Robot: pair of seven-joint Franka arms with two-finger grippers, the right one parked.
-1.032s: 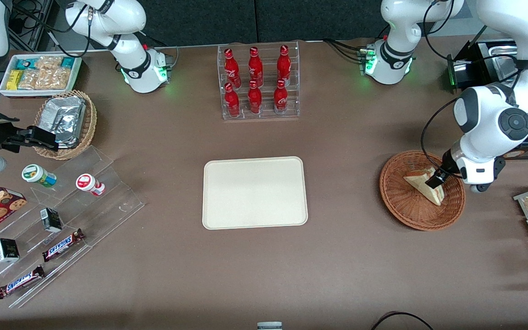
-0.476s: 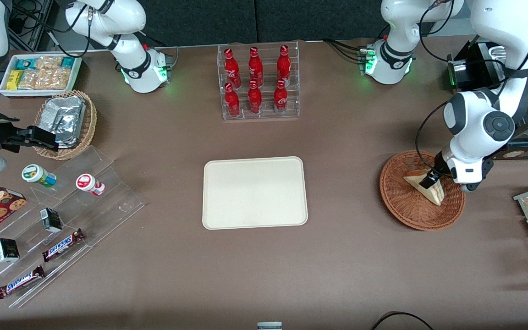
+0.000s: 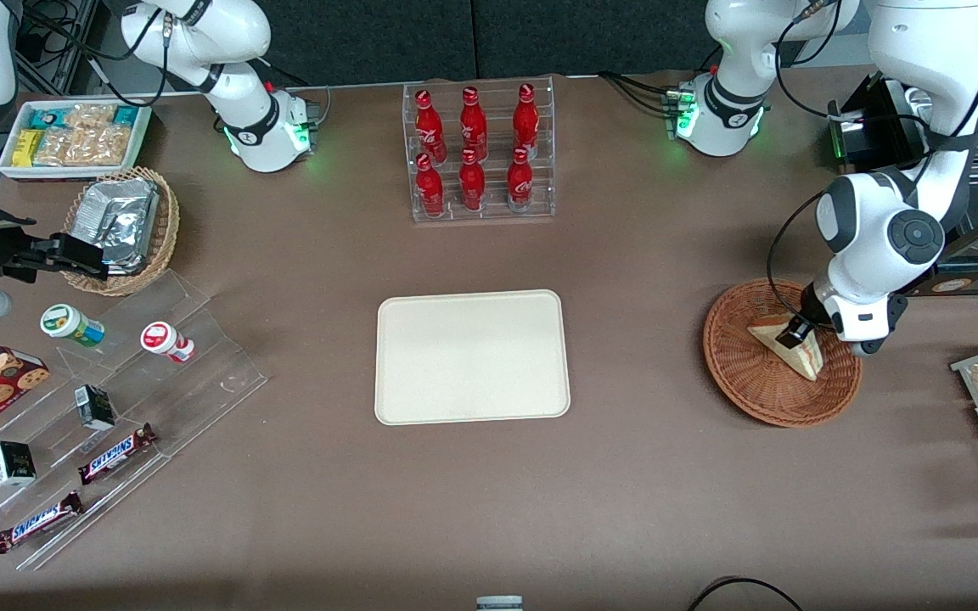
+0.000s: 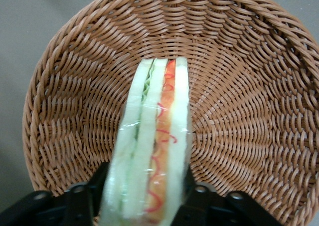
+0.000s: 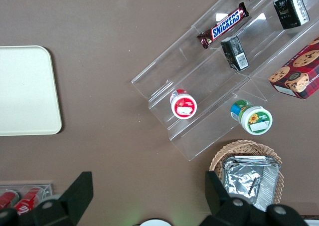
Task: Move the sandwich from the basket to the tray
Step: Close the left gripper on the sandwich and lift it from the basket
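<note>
While our tool [image 4: 144, 198] clamps the sandwich [image 4: 152, 146] in the basket [image 3: 761, 390], the tray [image 3: 472, 356] lies toward the parked arm.

gripper [image 4: 144, 198] is cut off by the frame edge in the left wrist view, and the sandwich [image 4: 149, 156] covers the fingertips, so the contact faces don't show. in the front view the arm's wrist hides part of the sandwich [image 3: 782, 344] and a stretch of the basket [image 3: 752, 395] rim. the print on the small boxes [image 3: 12, 462] on the clear shelf is too small to read.
</note>
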